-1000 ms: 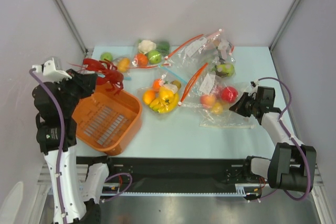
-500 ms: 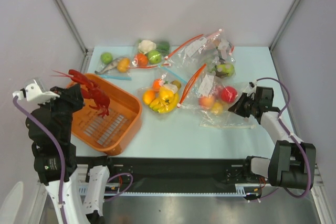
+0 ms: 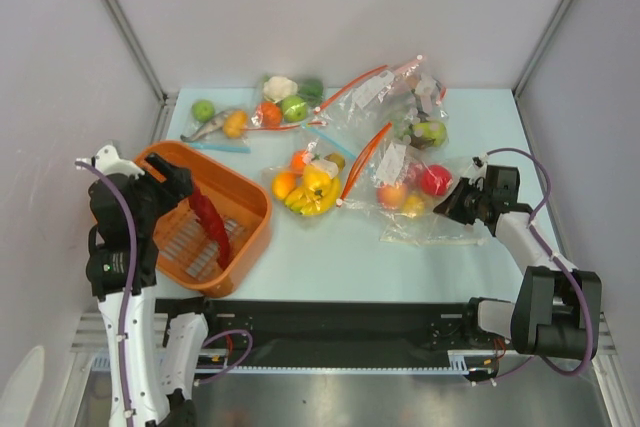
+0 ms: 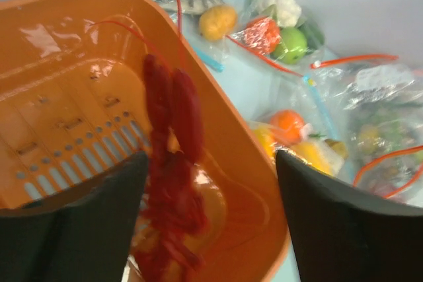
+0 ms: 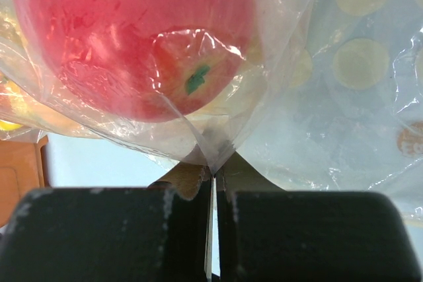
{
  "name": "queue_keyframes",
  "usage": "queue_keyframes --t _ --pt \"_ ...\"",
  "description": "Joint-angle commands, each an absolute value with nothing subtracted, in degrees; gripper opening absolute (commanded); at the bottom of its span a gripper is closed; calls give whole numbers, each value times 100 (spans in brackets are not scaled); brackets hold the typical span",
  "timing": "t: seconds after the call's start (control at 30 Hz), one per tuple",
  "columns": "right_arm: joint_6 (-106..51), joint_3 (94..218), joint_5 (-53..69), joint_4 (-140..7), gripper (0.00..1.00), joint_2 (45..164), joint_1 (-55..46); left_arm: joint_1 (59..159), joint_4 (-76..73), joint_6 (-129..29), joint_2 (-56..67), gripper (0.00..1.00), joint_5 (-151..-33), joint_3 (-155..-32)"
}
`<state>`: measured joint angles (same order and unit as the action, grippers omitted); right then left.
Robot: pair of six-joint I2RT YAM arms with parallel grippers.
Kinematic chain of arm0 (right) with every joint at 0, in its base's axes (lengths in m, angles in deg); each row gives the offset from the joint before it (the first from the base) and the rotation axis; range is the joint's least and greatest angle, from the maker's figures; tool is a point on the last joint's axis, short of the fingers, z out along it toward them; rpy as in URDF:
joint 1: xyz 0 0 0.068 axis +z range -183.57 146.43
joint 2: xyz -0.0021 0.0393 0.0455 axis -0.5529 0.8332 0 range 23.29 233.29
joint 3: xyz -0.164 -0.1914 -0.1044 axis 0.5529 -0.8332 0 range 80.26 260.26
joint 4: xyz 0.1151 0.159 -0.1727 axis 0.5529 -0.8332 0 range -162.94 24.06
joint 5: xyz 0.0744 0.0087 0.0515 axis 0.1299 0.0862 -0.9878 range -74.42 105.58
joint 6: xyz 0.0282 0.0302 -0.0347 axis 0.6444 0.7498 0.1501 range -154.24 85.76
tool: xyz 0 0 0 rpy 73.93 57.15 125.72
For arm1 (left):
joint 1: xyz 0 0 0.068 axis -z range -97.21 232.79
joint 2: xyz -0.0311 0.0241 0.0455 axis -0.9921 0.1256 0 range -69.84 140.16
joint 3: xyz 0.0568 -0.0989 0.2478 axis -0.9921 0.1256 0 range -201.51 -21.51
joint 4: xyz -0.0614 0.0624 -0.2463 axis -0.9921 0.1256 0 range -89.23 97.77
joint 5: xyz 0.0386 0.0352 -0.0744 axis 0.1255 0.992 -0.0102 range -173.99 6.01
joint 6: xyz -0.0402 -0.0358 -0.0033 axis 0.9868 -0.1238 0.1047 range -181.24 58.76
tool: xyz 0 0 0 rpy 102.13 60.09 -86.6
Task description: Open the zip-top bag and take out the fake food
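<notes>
The left claw stands apart over the orange basket, and the dark-red lobster is dropping into the basket just below its fingers, blurred in the wrist view. The right claw is clamped on a fold of the zip-top bag, which lies on the desk right of centre with a red apple inside

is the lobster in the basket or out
Going in: the lobster is dropping within the basket walls, under the open left gripper.
</notes>
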<state>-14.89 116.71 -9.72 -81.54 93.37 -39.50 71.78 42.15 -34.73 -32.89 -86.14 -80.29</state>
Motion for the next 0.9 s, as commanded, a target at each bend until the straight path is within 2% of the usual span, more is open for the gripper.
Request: queue_keyframes --t 0.0,0.03,0.2,0.37,0.47,0.57,0.6,0.7,0.87 --pt "-1578 11876 -982 -8132 0 9272 -3919 7145 4146 -3548 -3336 89 -8654 -8127" --pt "-1570 11876 -991 -8141 0 9263 -3919 7145 4120 -3583 -3319 93 -8645 -8206" --pt "-1578 11858 -982 -8150 0 9237 -3910 7145 4102 -3908 -3187 98 -8575 -8593" --pt "-1570 11858 -991 -8150 0 9237 -3910 7154 3839 -4242 -2871 96 -8941 -8954" --pt "-1578 11876 -974 -8159 0 9228 -3910 7329 3453 -4077 -2660 90 -9286 -8814" --pt "-1587 11876 -965 -8185 0 9211 -3910 8197 3092 -4005 -2344 88 -8945 -8734" --pt "-1587 11876 -965 -8203 0 9193 -3910 8922 3022 -4023 -2239 88 -8500 -8751" --pt "-1587 11885 -947 -8211 0 9184 -3910 10067 2575 -4146 -1572 89 -8153 -8962" --pt "-1578 11902 -930 -8238 0 9175 -3928 10871 1730 -4374 -63 88 -9004 -9401"
